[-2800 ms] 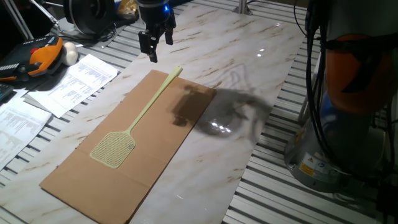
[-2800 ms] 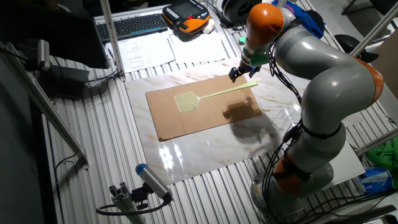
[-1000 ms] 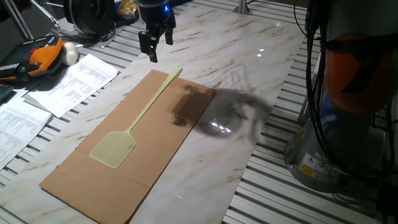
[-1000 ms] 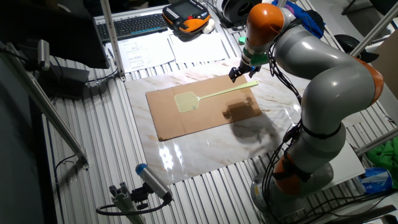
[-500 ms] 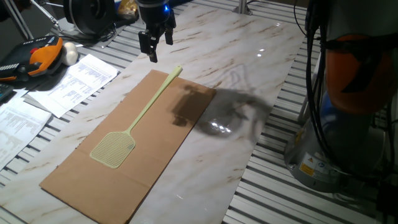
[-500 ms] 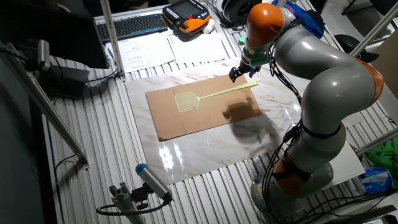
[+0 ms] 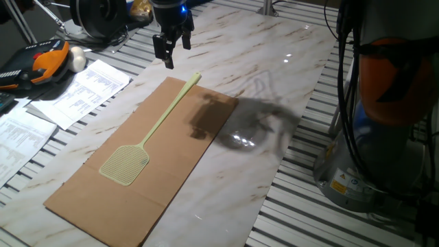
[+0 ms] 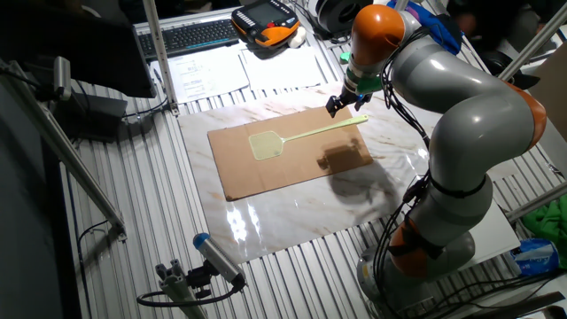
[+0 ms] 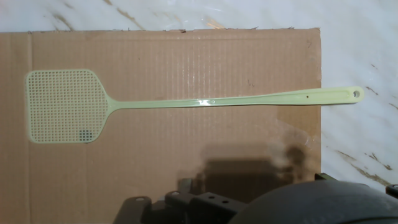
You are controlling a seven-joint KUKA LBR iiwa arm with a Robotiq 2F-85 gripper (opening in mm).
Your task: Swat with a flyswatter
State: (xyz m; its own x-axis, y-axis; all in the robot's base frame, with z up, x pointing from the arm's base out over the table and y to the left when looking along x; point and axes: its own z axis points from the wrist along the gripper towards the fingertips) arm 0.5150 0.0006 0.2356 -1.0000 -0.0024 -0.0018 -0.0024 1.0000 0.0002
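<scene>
1. While it hangs above the cardboard beside the handle of the flyswatter, the claw (image 7: 169,49) has its two dark fingers parted and grips nothing.
2. Flyswatter (image 7: 147,136): pale yellow-green, lying flat on a brown cardboard sheet (image 7: 103,199); mesh head (image 9: 62,106) toward the sheet's far end from the claw, handle tip with its hanging hole (image 9: 356,93) jutting over the sheet's edge onto the marble.
3. Counter: white veined marble slab carrying the cardboard.
4. Printed papers (image 7: 82,86) and an orange-and-black handheld unit (image 7: 38,62), well apart from the cardboard.
</scene>
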